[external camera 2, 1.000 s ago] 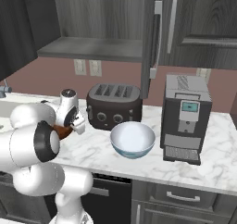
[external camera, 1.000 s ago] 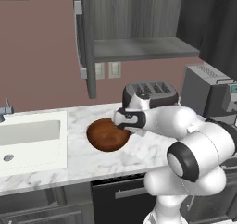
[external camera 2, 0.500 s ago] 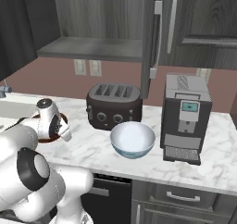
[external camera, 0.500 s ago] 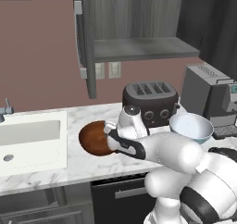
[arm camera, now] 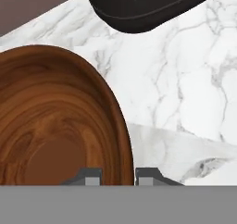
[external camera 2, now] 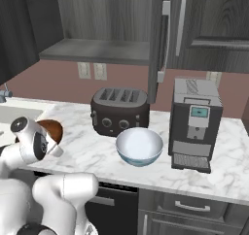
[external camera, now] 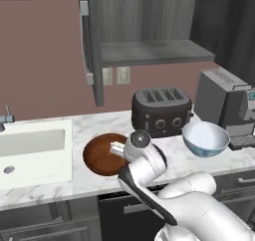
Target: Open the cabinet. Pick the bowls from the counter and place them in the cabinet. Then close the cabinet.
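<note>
reddish-brown wood bowl (external camera: 102, 154), pale blue patterned bowl (external camera: 205, 139), grey-veined white counter (external camera: 99, 126)

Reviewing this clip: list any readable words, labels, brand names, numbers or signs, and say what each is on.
No readable text in any view.
Coffee machine: a small blue-lit display, too small and blurred to read.
Toaster: two front knobs, no legible markings.
Wall outlets: plain plates, no lettering.
Wooden bowl and white bowl: no lettering; the white bowl's outer pattern is decoration.

Glossy wooden bowl (arm camera: 55, 121), veined marble counter (arm camera: 185, 93)
</note>
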